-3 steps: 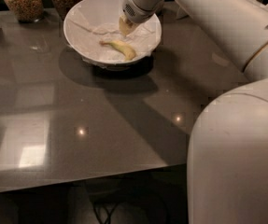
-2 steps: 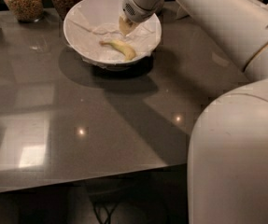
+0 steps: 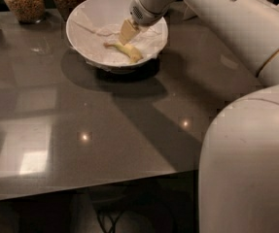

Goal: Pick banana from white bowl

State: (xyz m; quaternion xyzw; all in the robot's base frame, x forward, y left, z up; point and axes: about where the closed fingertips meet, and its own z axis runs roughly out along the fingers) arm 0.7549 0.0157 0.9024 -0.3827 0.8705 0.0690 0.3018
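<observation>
Camera view shows the gripper [image 3: 128, 32] lowered into the white bowl [image 3: 76, 28], its pale pad just above the banana [image 3: 127, 50]. It is part open; whether it is touching the fruit cannot be told. The banana lies on crumpled white paper [image 3: 100, 30] in the bowl's right half, with its stem pointing left. The white arm [image 3: 217, 13] reaches in from the right. The bowl stands toward the far edge of the glossy grey tabletop [image 3: 105, 130]. Two glass jars [image 3: 24, 1] of grain stand behind it on the left.
</observation>
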